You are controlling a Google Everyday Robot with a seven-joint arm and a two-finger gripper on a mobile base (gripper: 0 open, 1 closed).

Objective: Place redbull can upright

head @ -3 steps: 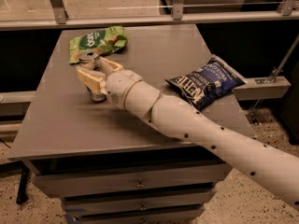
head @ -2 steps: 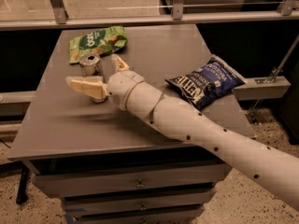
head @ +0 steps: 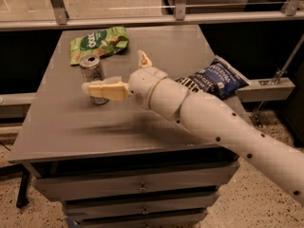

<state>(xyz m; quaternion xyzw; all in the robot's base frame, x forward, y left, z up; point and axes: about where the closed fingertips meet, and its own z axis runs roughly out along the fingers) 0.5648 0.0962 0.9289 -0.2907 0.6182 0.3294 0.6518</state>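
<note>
The redbull can [head: 91, 70] is a slim silver can with a shiny top. It stands upright on the grey table [head: 61, 122], left of centre and just below the green bag. My gripper [head: 114, 70] is right of the can, at the end of the white arm that comes in from the lower right. It is open. One cream finger [head: 107, 90] lies across the front of the can's lower part. The other finger [head: 144, 59] points up and away, well clear of the can.
A green snack bag [head: 99, 42] lies at the table's back left, close behind the can. A dark blue chip bag [head: 216, 78] lies at the right edge, behind my arm. Drawers are below the table front, and a metal rail runs behind the table.
The gripper was open at the can low on the table. It has since opened further and turned, and the can now shows standing upright outside the fingers.
</note>
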